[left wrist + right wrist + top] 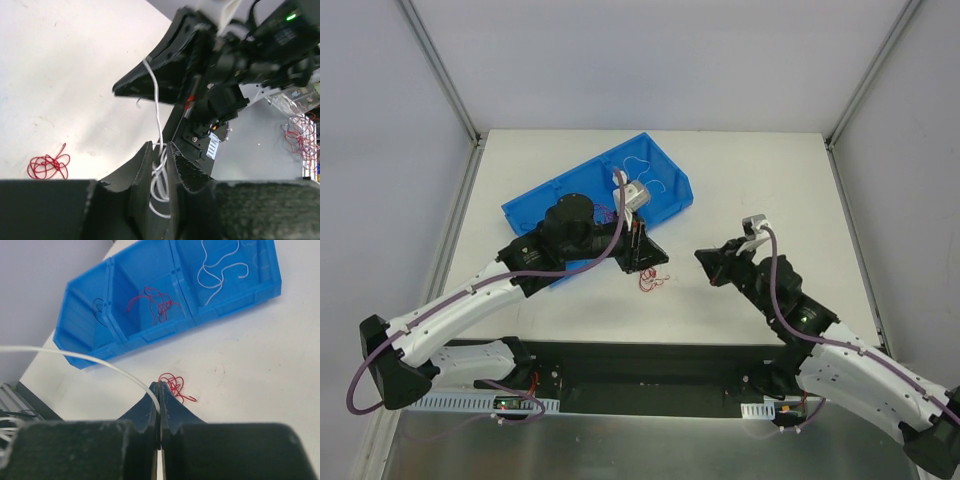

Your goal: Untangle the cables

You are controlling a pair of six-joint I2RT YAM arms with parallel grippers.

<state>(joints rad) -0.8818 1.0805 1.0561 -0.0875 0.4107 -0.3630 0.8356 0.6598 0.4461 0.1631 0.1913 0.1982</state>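
- Top view: the blue bin [670, 186] lies askew at 11 o'clock on the white worktop [770, 180]. The left tool [648, 258] reaches past the bin's near corner and faces the right tool [708, 262] at 3 o'clock, with a gap between them. A small red cable [648, 282] lies in a tangle on the worktop at 6 o'clock from the left tool. The white cable is too thin to make out here
- Left wrist view: the left tool's jaws stand almost together, pinching a bunched loop of the white cable [157, 110]. That cable climbs toward 12 o'clock to the right tool's dark wedge. The red cable sits on the worktop at 9 o'clock, well apart from both tools
- Right wrist view: the right tool's jaws are pressed together on the white cable, which arcs away to 9 o'clock. The red cable lies just beyond the fingertips at 12 o'clock. The bin's three compartments hold a black strand [100, 307] on the left, red strands [150, 302] in the middle and a white strand [220, 265] on the right
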